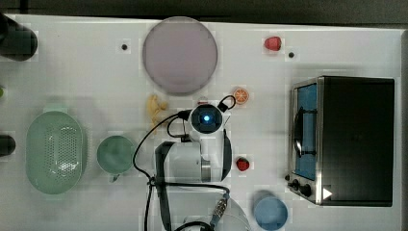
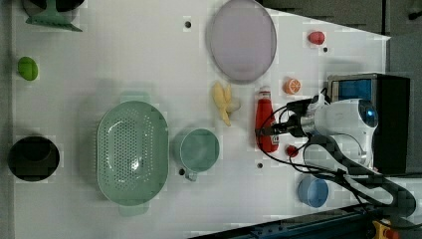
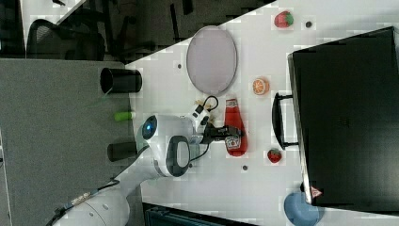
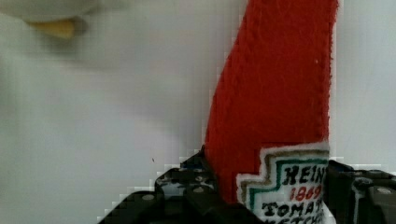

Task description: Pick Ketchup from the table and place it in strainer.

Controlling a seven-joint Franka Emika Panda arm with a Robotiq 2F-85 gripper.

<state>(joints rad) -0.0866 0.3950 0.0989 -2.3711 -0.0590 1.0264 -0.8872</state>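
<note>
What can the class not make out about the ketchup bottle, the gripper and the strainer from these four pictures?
- Ketchup: in the top view the arm's wrist covers it almost wholly.
- Ketchup label: the wrist view's edge cuts its lower lines off.
- Gripper: whether the fingers press the bottle yet; too small in the side views.
- Strainer: its underside, hidden in the left view.

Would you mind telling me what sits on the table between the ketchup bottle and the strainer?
In the left view, a round green cup stands between the ketchup and the strainer, close beside the strainer's rim.
</note>
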